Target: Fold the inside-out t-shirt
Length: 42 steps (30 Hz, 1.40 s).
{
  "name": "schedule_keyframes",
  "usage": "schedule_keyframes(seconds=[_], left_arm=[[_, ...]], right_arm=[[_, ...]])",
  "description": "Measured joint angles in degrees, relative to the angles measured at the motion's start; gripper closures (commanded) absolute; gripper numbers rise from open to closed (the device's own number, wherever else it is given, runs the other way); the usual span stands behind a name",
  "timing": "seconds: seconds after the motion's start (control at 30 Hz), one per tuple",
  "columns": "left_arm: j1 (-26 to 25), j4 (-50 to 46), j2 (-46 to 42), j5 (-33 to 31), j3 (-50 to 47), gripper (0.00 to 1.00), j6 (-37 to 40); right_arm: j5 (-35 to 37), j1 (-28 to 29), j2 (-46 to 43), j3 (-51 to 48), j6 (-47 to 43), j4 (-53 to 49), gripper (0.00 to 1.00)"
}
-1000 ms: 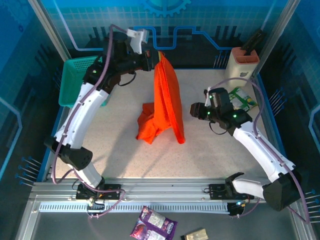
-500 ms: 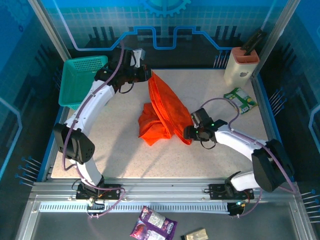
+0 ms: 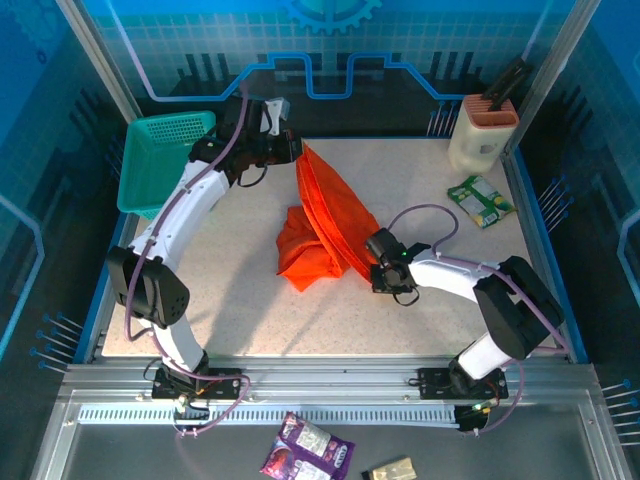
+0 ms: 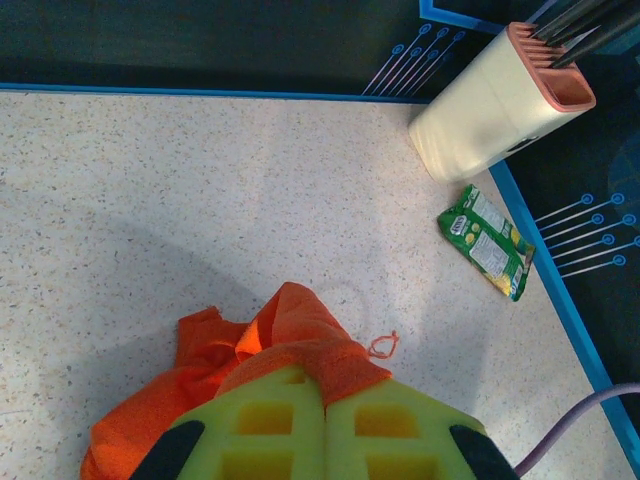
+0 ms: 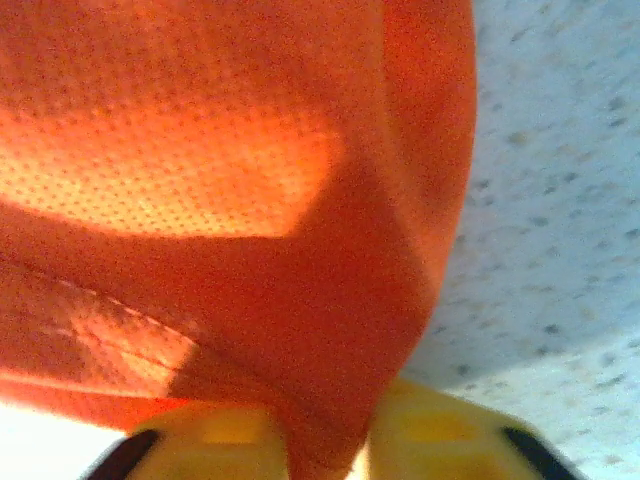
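The orange t-shirt [image 3: 325, 225] hangs down to the middle of the table [image 3: 230, 290], one end clamped in the left gripper [image 4: 323, 400] near the far edge, the other pinched in the right gripper [image 5: 325, 445], presumably for spreading flat.

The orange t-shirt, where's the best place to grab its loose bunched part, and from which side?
Probably the t-shirt's slack heap at its near-left corner, from above on the left; the hanging span between left gripper and right gripper covers its right side.
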Motion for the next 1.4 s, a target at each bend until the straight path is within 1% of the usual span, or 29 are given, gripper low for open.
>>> schedule_keyframes(seconds=[0.03, 0.17, 0.27, 0.4, 0.53, 0.63, 0.73, 0.83, 0.97, 1.13, 1.23, 1.33, 1.4], left_arm=[[0.1, 0.0, -0.2, 0.0, 0.0, 1.0, 0.0], [0.7, 0.0, -1.3, 0.0, 0.0, 1.0, 0.0], [1.5, -0.1, -3.3, 0.0, 0.0, 1.0, 0.0], [3.1, 0.0, -7.3, -0.1, 0.0, 1.0, 0.0], [5.0, 0.0, -12.7, -0.5, 0.0, 1.0, 0.0], [5.9, 1.0, -16.9, -1.0, -0.1, 1.0, 0.0], [6.8, 1.3, -20.0, -1.2, 0.9, 1.0, 0.0], [8.1, 0.2, -20.8, -1.9, 6.1, 1.0, 0.6], [8.6, 0.1, -23.5, -2.8, 11.3, 1.0, 1.9], [8.7, -0.1, -30.9, -2.8, 10.4, 1.0, 2.0], [8.7, -0.5, -35.1, -3.0, 9.4, 1.0, 2.3], [8.7, -0.9, -37.1, -3.7, 9.7, 1.0, 3.4], [8.7, -1.0, -36.9, -3.9, 10.8, 1.0, 4.1]], right_arm=[[0.5, 0.0, -0.2, 0.3, -0.3, -0.2, 1.0], [2.9, -1.8, -4.5, 3.1, -2.3, -3.9, 1.0], [4.4, -7.1, -11.1, 9.9, -6.0, -7.2, 1.0], [5.9, -16.9, -18.0, 25.5, -12.5, -10.0, 1.0], [7.0, -24.7, -20.2, 45.5, -19.3, -11.8, 1.0], [7.5, -26.4, -20.7, 58.0, -23.2, -11.8, 1.0], [7.1, -26.4, -21.8, 65.5, -25.8, -11.0, 1.0], [6.5, -26.4, -22.9, 67.9, -27.0, -10.6, 1.0], [6.1, -26.4, -24.1, 67.4, -27.7, -10.5, 1.0], [5.6, -26.4, -27.3, 62.6, -28.3, -10.6, 1.0], [5.0, -26.4, -30.2, 62.1, -28.5, -10.5, 1.0], [4.1, -26.4, -32.6, 62.2, -28.9, -9.7, 1.0], [3.9, -26.4, -33.1, 63.1, -28.9, -9.1, 1.0]])
